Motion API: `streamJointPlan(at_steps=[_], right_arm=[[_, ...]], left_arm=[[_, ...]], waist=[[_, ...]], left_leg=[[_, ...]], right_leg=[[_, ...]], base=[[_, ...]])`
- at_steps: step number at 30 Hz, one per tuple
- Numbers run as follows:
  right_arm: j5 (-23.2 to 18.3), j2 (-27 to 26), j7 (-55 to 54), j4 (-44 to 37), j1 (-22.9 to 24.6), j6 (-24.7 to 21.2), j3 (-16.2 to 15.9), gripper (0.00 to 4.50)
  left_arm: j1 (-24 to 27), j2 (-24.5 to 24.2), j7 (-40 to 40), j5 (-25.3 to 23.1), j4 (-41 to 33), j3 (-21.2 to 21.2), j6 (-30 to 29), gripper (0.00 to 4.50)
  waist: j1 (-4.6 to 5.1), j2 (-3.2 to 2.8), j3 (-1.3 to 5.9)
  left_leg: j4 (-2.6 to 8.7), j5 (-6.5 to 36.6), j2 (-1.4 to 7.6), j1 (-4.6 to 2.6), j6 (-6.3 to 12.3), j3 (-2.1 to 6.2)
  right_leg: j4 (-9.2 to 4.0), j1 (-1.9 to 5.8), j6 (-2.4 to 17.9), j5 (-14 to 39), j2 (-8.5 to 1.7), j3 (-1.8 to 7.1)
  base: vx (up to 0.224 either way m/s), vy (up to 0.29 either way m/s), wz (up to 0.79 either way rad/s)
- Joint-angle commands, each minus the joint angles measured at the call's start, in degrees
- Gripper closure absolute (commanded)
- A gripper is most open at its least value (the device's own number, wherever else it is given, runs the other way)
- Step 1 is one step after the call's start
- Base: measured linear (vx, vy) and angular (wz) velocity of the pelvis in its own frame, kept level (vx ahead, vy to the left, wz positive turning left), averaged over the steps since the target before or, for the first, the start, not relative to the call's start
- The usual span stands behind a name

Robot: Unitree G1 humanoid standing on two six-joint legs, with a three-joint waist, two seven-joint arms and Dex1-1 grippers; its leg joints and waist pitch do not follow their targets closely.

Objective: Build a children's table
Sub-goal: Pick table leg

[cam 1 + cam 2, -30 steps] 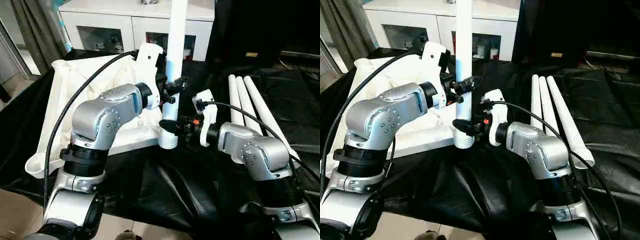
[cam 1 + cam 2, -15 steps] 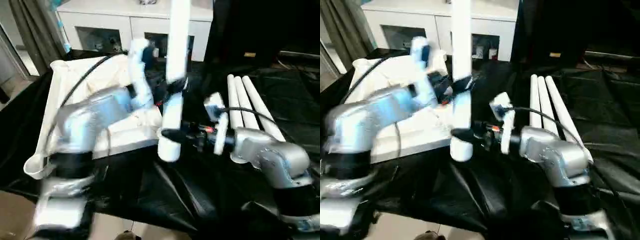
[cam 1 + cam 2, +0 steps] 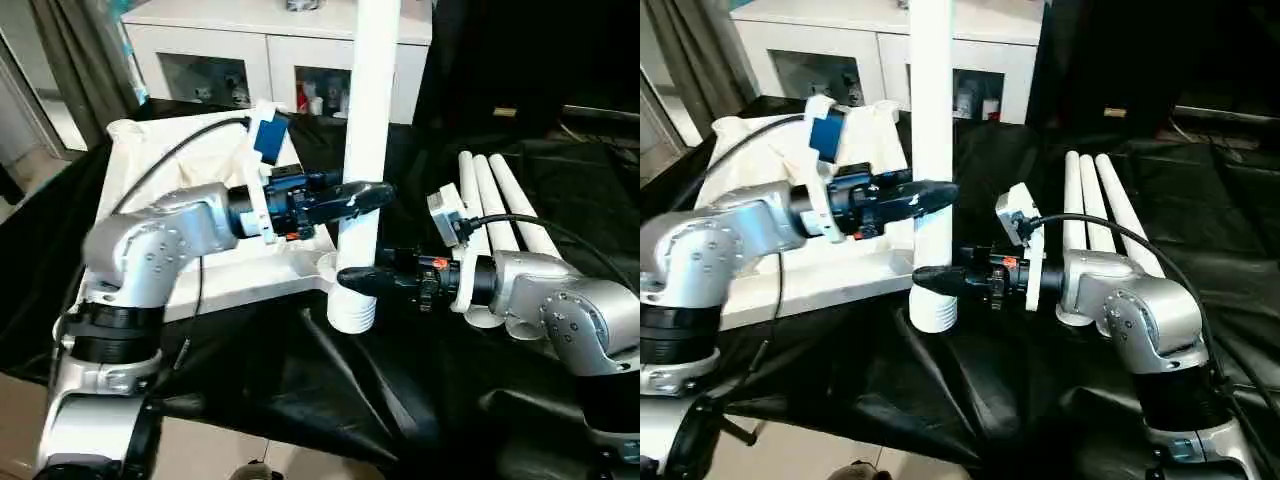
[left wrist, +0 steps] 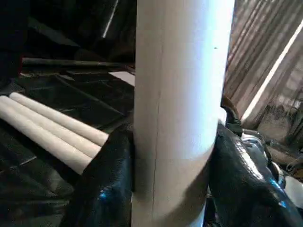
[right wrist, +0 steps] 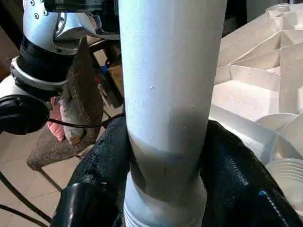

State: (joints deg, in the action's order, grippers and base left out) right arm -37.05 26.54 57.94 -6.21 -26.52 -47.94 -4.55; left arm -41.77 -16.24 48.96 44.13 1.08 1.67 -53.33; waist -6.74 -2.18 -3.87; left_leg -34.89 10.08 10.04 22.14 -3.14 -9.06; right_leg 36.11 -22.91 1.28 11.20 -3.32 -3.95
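One white leg [image 3: 368, 140] stands upright, its ribbed lower end [image 3: 352, 312] just off the near right corner socket [image 3: 325, 265] of the white tabletop [image 3: 170, 160], which lies ribbed side up. My left gripper [image 3: 368, 196] reaches in from the left and is shut on the leg at mid-height, with black fingers [image 4: 106, 179] pressed on both sides. My right gripper [image 3: 356, 278] comes from the right and is shut on the same leg just above its ribbed end [image 5: 163, 208]. Three more legs [image 3: 500, 195] lie side by side on the right.
Black cloth [image 3: 380, 400] covers the work surface and hangs over its near edge. A white cabinet [image 3: 270, 50] with glass-fronted shelves stands behind the tabletop. Curtains [image 3: 70, 60] hang at the far left.
My left arm has turned and now reaches the leg level from the left; its fingers opened and closed again on the leg. The right gripper kept its hold near the lower end.
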Motion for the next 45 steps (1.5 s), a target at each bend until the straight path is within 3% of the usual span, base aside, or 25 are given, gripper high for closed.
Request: streamJointPlan(at_steps=[1, 11, 12, 15, 18, 19, 23, 25, 45], right_arm=[[-0.29, 0.30, 1.08, -1.16, 0.66, 1.01, 0.12, 2.63], [0.33, 0.28, -0.03, -1.91, 1.56, 2.02, -0.17, 2.63], [1.02, -0.24, -1.15, -1.35, 1.39, 2.46, -0.19, 1.93], [1.17, -1.46, -2.87, -0.60, 1.05, 2.51, 0.19, 1.93], [2.38, -2.69, -5.61, 0.14, 0.39, 3.34, 0.44, 1.48], [2.92, -3.65, -7.43, 1.03, -0.23, 3.43, 0.61, 1.51], [3.49, -4.53, -9.18, 2.43, -1.16, 2.81, 0.42, 1.42], [3.85, -4.84, -9.46, 2.94, -1.43, 2.68, 0.29, 1.42], [3.32, -6.00, -10.26, 6.22, -3.53, -0.94, -1.10, 1.40]], left_arm=[[-1.84, 0.14, -1.34, 0.72, 0.87, 1.55, -0.09, 2.57], [-1.56, 1.77, -5.03, 0.46, -0.15, 2.33, -0.05, 2.63], [-1.28, 1.80, -5.57, 0.26, -0.66, 2.32, 0.03, 2.63], [-0.92, 1.77, -6.89, -0.55, -1.28, 2.18, 0.43, 2.63], [-1.12, 1.81, -8.44, -1.62, -1.46, 1.80, 0.39, 2.64], [-1.28, 1.88, -9.82, -2.81, -1.60, 1.22, 0.48, 2.64], [-1.49, 2.48, -11.59, -3.80, -1.34, 0.81, 0.68, 2.64], [-1.53, 2.69, -12.55, -4.00, -1.19, 0.62, 0.90, 2.64], [-1.06, 3.27, -11.91, -4.25, -2.53, -0.80, 1.63, 2.64]], waist=[[-0.30, 0.11, 4.92], [-0.24, -0.02, 4.89], [-0.26, 0.03, 4.92], [-0.11, 0.00, 4.88], [-0.04, 0.12, 4.87], [0.01, 0.39, 4.89], [-0.04, 0.41, 4.91], [-0.10, 0.88, 4.85], [-0.13, 0.89, 4.86]], left_leg=[[3.16, 5.48, 2.30, -0.52, 1.43, 0.66], [3.14, 5.95, 2.34, -0.53, 1.54, 0.72], [3.11, 5.86, 2.35, -0.52, 1.53, 0.72], [3.06, 5.62, 2.29, -0.38, 1.52, 0.72], [3.15, 5.71, 2.31, -0.55, 1.33, 0.69], [3.18, 5.61, 2.32, -0.55, 1.34, 0.64], [3.15, 5.01, 2.32, -0.50, 1.24, 0.66], [3.15, 4.68, 2.22, -0.42, 1.43, 0.50], [3.16, 4.17, 2.26, -0.43, 1.59, 0.49]], right_leg=[[-4.39, 3.68, 10.79, 7.93, -4.46, 2.84], [-4.44, 3.73, 11.20, 7.91, -4.39, 2.75], [-4.40, 3.76, 11.28, 7.77, -4.42, 2.76], [-4.33, 3.72, 11.45, 7.08, -4.35, 2.72], [-4.40, 3.63, 11.00, 8.26, -4.36, 2.75], [-4.47, 3.64, 10.80, 8.40, -4.35, 2.77], [-4.27, 3.60, 10.54, 8.61, -4.41, 2.79], [-4.40, 3.67, 10.27, 8.56, -4.46, 2.86], [-4.35, 3.57, 9.70, 8.87, -4.51, 2.87]], base=[[0.000, 0.000, 0.00], [0.000, 0.000, 0.00], [0.000, 0.000, 0.00], [0.000, 0.000, 0.00], [0.000, 0.000, 0.00], [0.000, 0.000, 0.00], [0.000, 0.000, 0.00], [0.000, 0.000, 0.00], [0.000, 0.000, 0.00]])
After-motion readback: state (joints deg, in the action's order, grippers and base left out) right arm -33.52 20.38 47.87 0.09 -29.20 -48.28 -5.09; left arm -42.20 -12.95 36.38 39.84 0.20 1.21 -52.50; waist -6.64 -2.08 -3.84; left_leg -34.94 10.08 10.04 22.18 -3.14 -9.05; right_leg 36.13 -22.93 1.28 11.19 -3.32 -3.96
